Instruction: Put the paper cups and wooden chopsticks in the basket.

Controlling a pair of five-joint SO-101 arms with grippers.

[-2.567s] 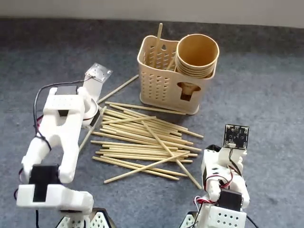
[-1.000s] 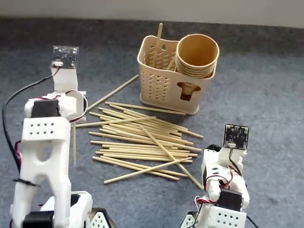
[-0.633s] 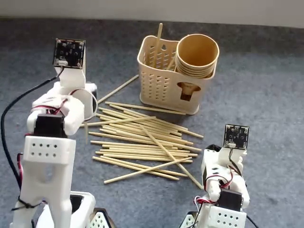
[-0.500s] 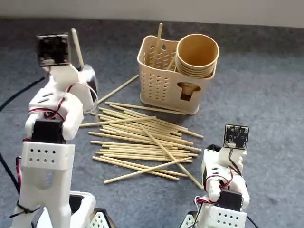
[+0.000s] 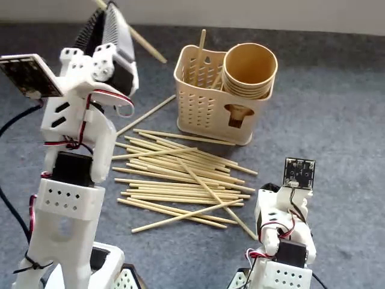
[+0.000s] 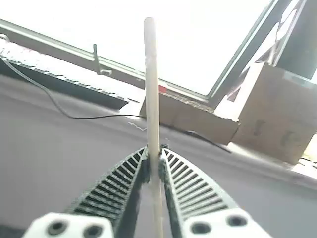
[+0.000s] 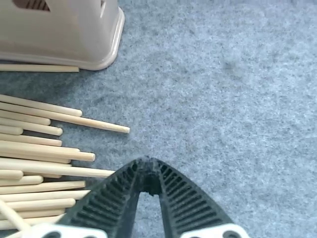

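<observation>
The paper cups are stacked in the basket beside one upright chopstick. The heap of wooden chopsticks is left on the bench, nearer than the basket. The left gripper, high at far left, has its fingers pinched on a single chopstick. Its wrist view shows the clamp and the high view its height. The right gripper sits low at near right, fingers closed on nothing.

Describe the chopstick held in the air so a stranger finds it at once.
From the cream perforated plastic basket, look to the white left arm. Its black ribbed end effector, raised high, pinches one thin pale wooden chopstick. All the other loose chopsticks lie flat on the grey carpet.
</observation>
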